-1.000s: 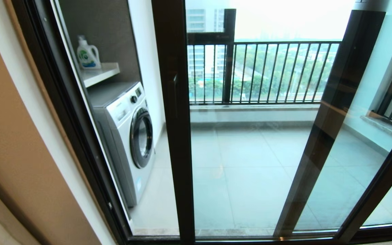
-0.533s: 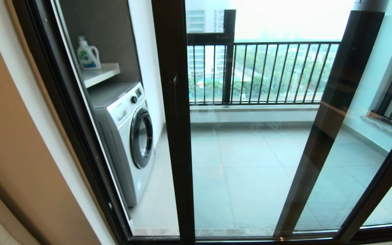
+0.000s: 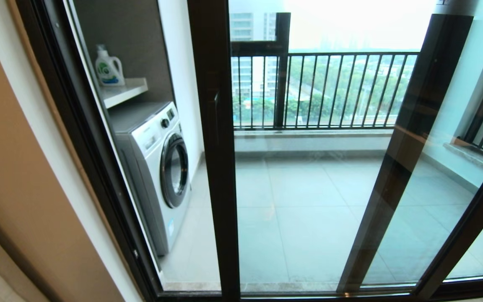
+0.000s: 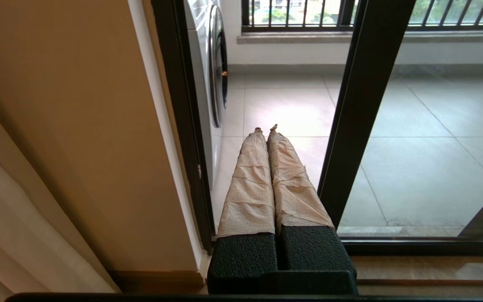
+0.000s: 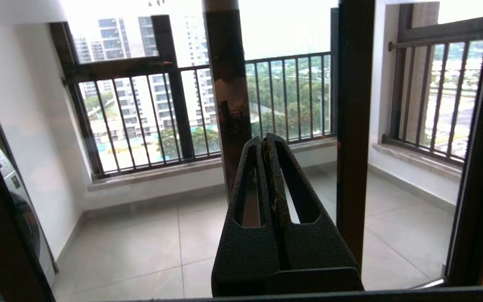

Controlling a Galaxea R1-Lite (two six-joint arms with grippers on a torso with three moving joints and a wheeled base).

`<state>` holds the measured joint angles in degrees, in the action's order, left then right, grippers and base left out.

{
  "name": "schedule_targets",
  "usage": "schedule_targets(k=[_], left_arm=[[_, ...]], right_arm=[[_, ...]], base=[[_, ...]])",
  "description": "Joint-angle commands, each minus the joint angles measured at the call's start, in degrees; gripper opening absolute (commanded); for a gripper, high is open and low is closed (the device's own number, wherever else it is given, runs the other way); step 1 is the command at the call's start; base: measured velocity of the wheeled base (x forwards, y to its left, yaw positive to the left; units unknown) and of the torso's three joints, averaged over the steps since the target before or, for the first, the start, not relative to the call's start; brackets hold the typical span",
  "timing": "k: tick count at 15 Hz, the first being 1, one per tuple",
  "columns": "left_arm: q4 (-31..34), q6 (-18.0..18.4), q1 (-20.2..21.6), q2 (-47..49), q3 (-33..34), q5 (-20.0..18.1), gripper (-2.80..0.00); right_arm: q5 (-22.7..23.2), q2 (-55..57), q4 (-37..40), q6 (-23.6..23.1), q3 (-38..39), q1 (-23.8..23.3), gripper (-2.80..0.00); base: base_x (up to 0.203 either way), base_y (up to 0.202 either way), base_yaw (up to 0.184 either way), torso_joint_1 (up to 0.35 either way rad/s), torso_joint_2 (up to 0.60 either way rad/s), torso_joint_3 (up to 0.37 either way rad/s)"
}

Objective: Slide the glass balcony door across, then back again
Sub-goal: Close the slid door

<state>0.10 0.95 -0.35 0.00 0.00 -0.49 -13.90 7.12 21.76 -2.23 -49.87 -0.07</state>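
Facing glass balcony door (image 3: pixel 308 188); left gripper (image 4: pixel 265 130), right gripper (image 5: pixel 268 140) jaws together, empty.

Glass balcony door (image 3: pixel 308 167): clear pane, dark brown-black frame and handle (image 3: pixel 215 113).
Left gripper (image 4: pixel 265 128): fingers wrapped in beige creased tape; black textured base.
Right gripper (image 5: pixel 266 140): black, pebbled.
Beyond it, railing (image 5: pixel 149 117): black bars.
Beside left gripper, washing machine (image 3: pixel 157 167): white, dark door ring.
Bottle (image 3: pixel 108 67): white, label apparently green-blue.

door (image 3: pixel 214 138) dark-framed, upright | washer (image 3: pixel 157 167) through open gap | railing (image 3: pixel 329 88) beyond
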Motion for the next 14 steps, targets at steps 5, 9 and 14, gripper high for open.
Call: schedule_targets(k=[5,9,14], left_arm=[[0.0,0.0,0.0,0.1,0.0,0.0,-2.80],[0.0,0.0,0.0,0.1,0.0,0.0,-2.80],[0.0,0.0,0.0,0.1,0.0,0.0,-2.80]], right_arm=[[16.9,-7.2,3.7,0.1,20.5,-0.1,-2.80],[17.5,-7.1,-11.1,-2.6,44.4,0.0,-2.80],[15.6,-7.1,-23.5,-0.1,50.6,0.1,-2.80]], base=[[0.000,0.000,0.000,0.000,0.00,0.000],[0.000,0.000,0.000,0.000,0.00,0.000],[0.000,0.000,0.000,0.000,0.00,0.000]])
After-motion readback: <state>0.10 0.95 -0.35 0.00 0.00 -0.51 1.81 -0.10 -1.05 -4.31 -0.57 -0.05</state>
